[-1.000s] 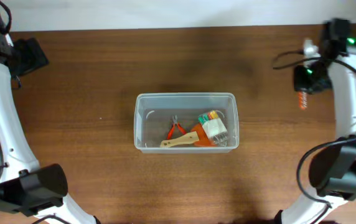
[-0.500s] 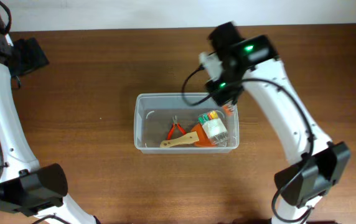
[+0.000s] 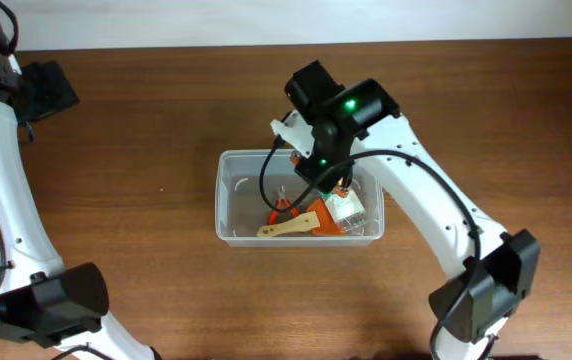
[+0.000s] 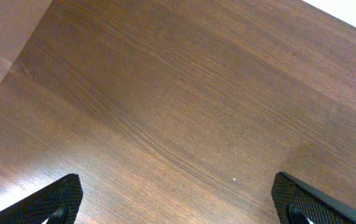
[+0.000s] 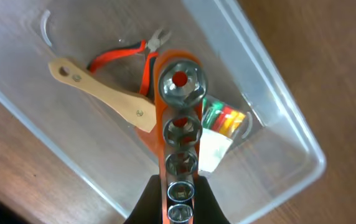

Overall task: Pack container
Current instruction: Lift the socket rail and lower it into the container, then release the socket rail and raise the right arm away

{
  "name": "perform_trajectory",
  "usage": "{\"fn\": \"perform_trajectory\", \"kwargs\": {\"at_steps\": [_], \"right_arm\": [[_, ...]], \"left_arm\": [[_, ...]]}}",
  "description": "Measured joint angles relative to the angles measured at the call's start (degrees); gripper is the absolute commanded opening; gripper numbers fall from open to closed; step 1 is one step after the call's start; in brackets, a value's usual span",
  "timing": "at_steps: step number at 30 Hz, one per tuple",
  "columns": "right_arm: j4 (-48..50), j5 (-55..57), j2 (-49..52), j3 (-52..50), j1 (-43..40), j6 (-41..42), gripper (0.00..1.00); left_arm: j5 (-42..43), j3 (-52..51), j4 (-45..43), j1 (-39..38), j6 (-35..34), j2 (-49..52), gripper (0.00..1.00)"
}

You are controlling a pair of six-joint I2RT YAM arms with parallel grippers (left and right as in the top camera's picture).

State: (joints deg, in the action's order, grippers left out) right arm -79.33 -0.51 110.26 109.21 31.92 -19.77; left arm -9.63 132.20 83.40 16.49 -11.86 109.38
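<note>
container left end free, tools crowding right

The room is bright and the light comes softly from above, so the brown table looks even, the clear tub throws only a faint shadow, and a small green lamp glows on the right arm. In the left wrist view the wood grain is sharp, with a paler shine low on the left, and the two fingers in the bottom corners are just dark shapes. In the right wrist view the socket rail sits close up, its metal cups shine, and white glints run along the tub's wall.
</note>
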Motion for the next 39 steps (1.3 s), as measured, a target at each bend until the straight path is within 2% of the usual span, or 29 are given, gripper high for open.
{"fn": "perform_trajectory", "kwargs": {"at_steps": [5, 6, 9, 10, 11, 15, 17, 20, 23, 28, 33, 39], "right_arm": [[7.5, 0.0, 0.0, -10.2, 0.0, -0.6, 0.04], [8.8, 0.0, 0.0, -12.4, 0.0, -0.8, 0.07], [11.6, 0.0, 0.1, -18.2, 0.0, -1.1, 0.27], [12.2, 0.0, 0.1, -19.7, 0.0, -1.4, 0.39], [12.5, 0.0, 0.1, -21.0, 0.0, -1.4, 0.46], [12.9, 0.0, 0.1, -23.4, 0.0, -1.1, 0.70], [12.5, 0.0, 0.1, -23.4, 0.0, -0.7, 0.78], [10.5, 0.0, 0.1, -21.4, 0.0, 0.6, 0.98], [7.7, 0.5, 0.2, -14.4, -0.1, 3.7, 0.99], [1.0, 2.2, 0.3, 3.7, -2.5, 12.1, 0.99], [-6.7, 3.3, 0.3, 22.2, -11.5, 17.8, 0.99], [-10.1, 4.2, -0.2, 35.0, -22.8, 19.8, 0.99]], "left_arm": [[0.0, 0.0, 0.0, 0.0, 0.0, 0.0, 0.99], [0.0, 0.0, 0.0, 0.0, 0.0, 0.0, 0.99], [0.0, 0.0, 0.0, 0.0, 0.0, 0.0, 0.99], [0.0, 0.0, 0.0, 0.0, 0.0, 0.0, 0.99], [0.0, 0.0, 0.0, 0.0, 0.0, 0.0, 0.99], [0.0, 0.0, 0.0, 0.0, 0.0, 0.0, 0.99], [0.0, 0.0, 0.0, 0.0, 0.0, 0.0, 0.99], [0.0, 0.0, 0.0, 0.0, 0.0, 0.0, 0.99], [0.0, 0.0, 0.0, 0.0, 0.0, 0.0, 0.99], [0.0, 0.0, 0.0, 0.0, 0.0, 0.0, 0.99], [0.0, 0.0, 0.0, 0.0, 0.0, 0.0, 0.99], [0.0, 0.0, 0.0, 0.0, 0.0, 0.0, 0.99]]}}
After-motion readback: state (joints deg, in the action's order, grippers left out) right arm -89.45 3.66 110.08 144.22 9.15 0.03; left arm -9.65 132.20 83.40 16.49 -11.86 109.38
